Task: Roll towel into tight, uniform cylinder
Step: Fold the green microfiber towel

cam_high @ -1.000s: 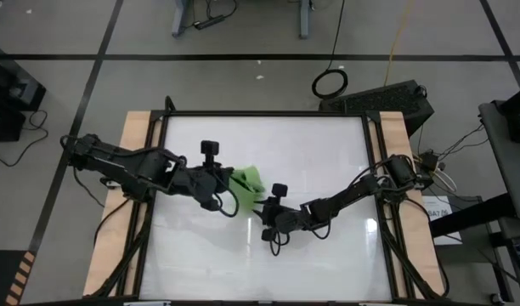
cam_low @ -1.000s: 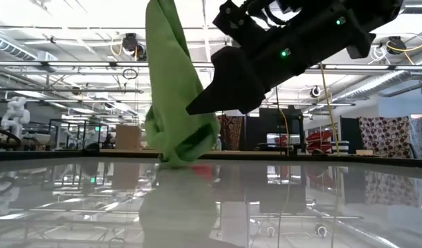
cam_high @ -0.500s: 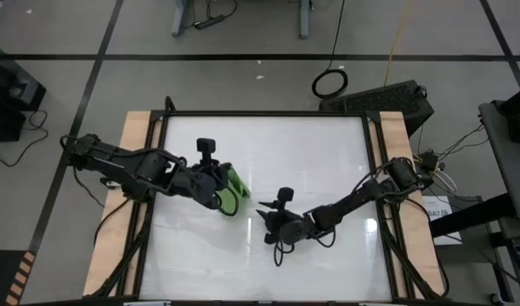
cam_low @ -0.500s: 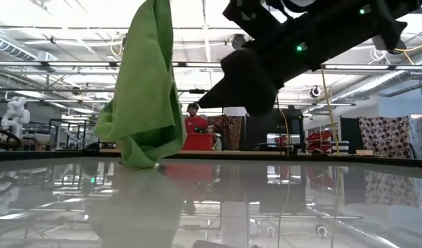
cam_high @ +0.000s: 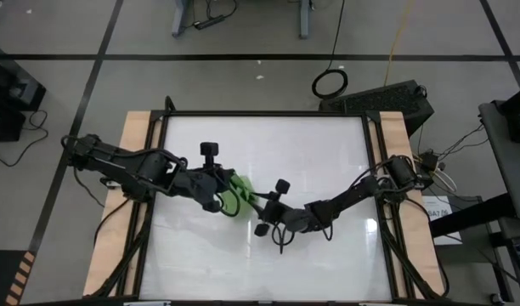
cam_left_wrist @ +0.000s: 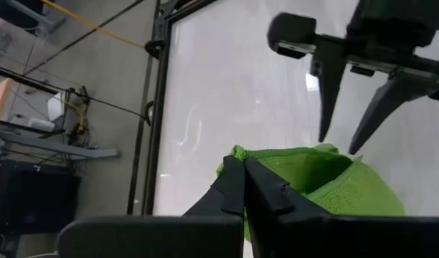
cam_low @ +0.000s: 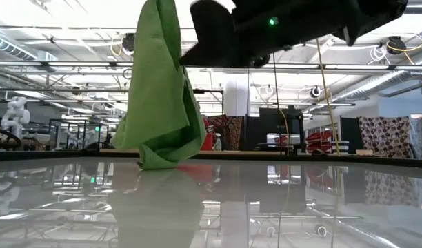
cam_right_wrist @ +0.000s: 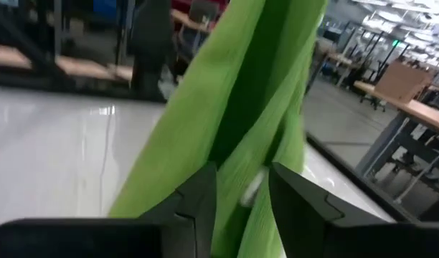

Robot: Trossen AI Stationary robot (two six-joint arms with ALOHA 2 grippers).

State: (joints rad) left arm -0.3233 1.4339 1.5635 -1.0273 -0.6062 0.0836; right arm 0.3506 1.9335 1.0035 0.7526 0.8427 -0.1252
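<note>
The lime-green towel hangs from my left gripper near the middle of the white table. In the low view the towel is a long bunched drape. My left gripper is shut on it. My right gripper is open just to the right of the towel. In the right wrist view its two fingers stand on either side of a hanging fold of the towel. I cannot tell whether they touch it. My left gripper pinches the towel's bunched upper edge between its two shut fingers, coming from the table's left. How many layers it has, I cannot tell. The towel hangs slack below the fingers, and its crumpled lower end rests on the table.
Wooden side rails and a black frame border the table. There is free tabletop toward the far edge and the near edge. A person in red shows far off behind the towel.
My left gripper has stayed nearly still while the hanging towel swung toward the table's left and part of the way back; the lower end has stayed on the table. My right gripper drew back toward the near edge, then came back up to the towel.
</note>
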